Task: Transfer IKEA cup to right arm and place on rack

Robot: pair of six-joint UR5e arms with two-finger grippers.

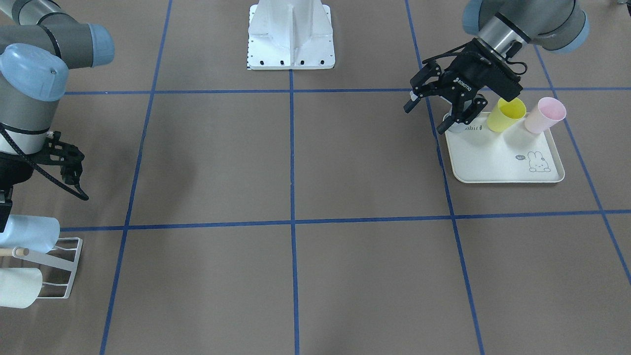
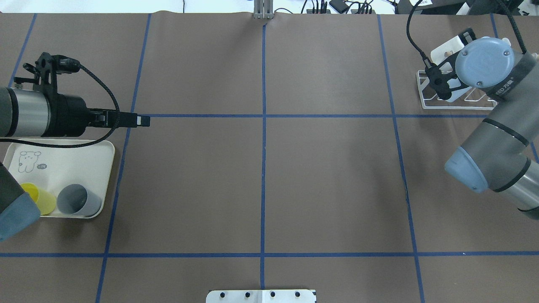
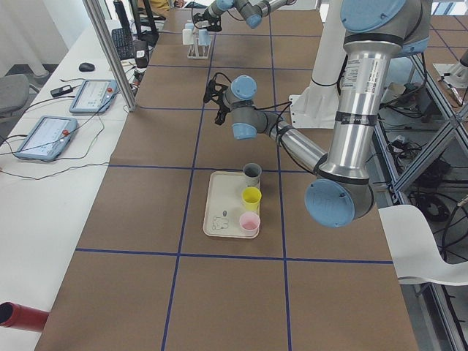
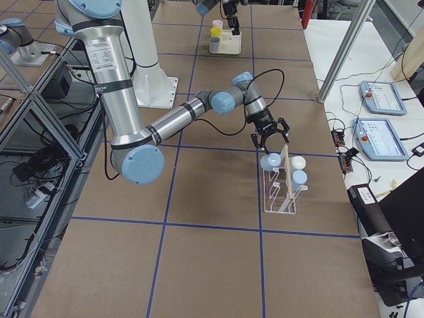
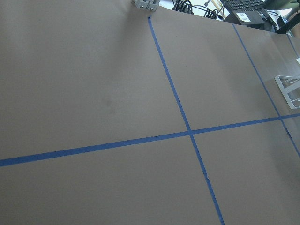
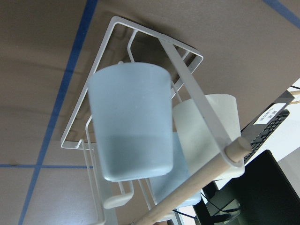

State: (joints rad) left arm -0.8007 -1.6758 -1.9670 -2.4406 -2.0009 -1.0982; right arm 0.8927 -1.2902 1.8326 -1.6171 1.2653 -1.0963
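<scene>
Blue cup (image 6: pixel 129 122) on rack (image 6: pixel 197 96); three cups (image 3: pixel 251 197) on tray (image 1: pixel 493 158); left pincer (image 1: pixel 434 111), right pincer (image 4: pixel 269 139) both released.

robot lab with taped-grid table (image 2: pixel 337 189)

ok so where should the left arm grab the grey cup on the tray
Take the grey cup by its wall just under the rim, coming straight down with one finger inside the open mouth. It stands upright at the end of the row, and the yellow cup is close on one side. So it is probably best to pinch the wall facing away from that cup, toward the table's centre.
</scene>
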